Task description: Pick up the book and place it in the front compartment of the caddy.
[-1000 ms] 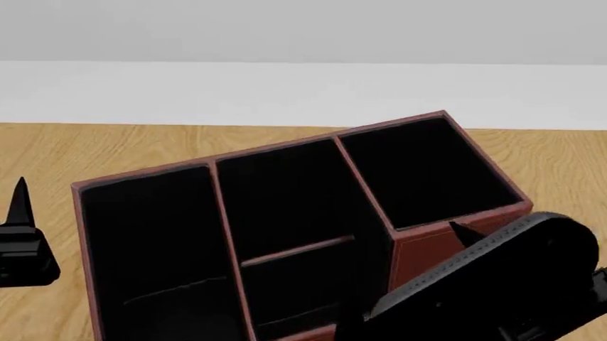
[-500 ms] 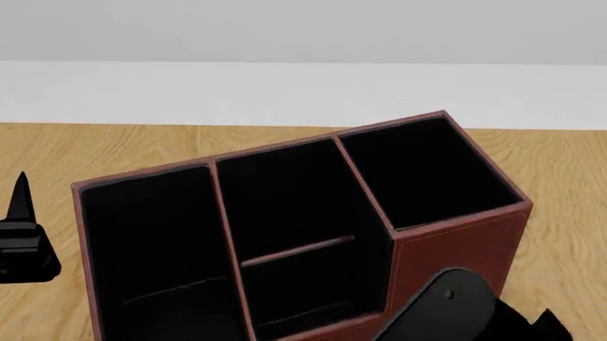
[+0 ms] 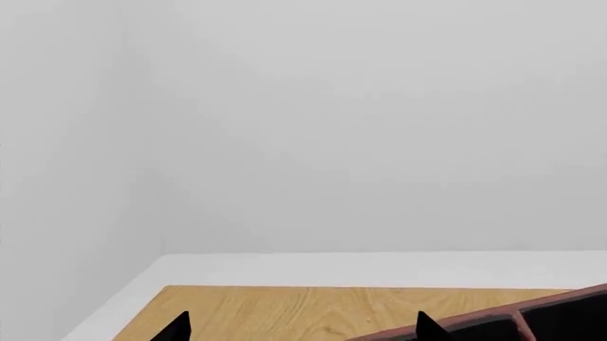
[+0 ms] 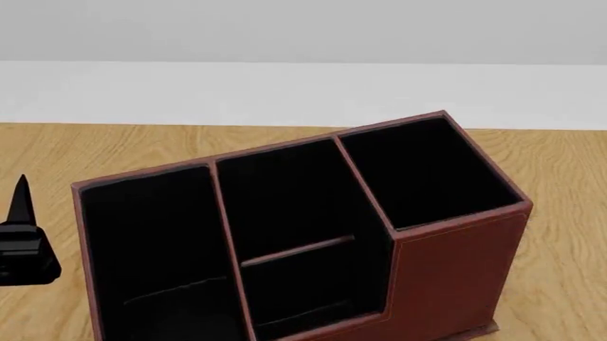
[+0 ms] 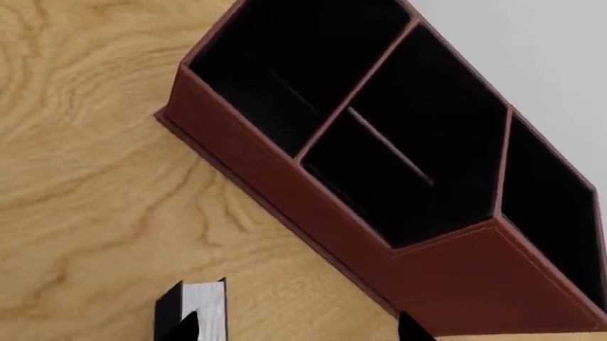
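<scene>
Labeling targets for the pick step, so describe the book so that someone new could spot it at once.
Start at the big reddish-brown caddy standing on the wooden table. In the right wrist view, look on the bare wood off the caddy's low front wall: the book stands there, apart from the caddy. It is small, with black covers and white page edges, unlike the large brown organiser.

Reddish-brown caddy upright on wood, black cells empty, small black book standing nearby, apart

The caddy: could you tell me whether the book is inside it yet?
Not yet: the caddy has empty cells, and the book stands on the table outside.
</scene>
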### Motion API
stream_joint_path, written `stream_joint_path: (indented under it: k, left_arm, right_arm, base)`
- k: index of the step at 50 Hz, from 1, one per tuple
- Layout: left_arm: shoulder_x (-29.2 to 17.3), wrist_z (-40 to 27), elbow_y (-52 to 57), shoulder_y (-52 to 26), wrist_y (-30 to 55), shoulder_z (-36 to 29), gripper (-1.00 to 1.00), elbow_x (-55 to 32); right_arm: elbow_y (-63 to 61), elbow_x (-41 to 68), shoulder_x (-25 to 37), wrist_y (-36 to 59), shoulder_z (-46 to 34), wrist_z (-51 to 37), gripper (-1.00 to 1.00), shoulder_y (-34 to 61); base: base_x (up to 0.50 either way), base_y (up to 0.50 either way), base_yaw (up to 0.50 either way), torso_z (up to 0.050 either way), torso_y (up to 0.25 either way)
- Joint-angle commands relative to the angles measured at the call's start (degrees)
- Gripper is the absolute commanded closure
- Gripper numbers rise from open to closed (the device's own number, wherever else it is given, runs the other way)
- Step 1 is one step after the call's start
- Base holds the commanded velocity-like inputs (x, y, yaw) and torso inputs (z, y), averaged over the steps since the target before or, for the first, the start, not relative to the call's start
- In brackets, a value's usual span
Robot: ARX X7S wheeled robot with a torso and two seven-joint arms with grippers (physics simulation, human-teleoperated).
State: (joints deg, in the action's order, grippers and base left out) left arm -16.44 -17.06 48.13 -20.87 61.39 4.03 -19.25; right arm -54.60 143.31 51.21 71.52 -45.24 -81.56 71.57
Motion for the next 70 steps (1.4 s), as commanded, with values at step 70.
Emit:
stream_joint_path:
  k: [70]
  left_arm:
    - [-1.5,-2.6,0.7,-0.7,0.8,-1.2,-1.00,-1.9]
  right_arm:
    - [3.5,-46.4,-4.4,16.5,22.1,44.6,-1.00,-38.8]
  base:
    - [0.00,0.00,0.00,0.000,0.000]
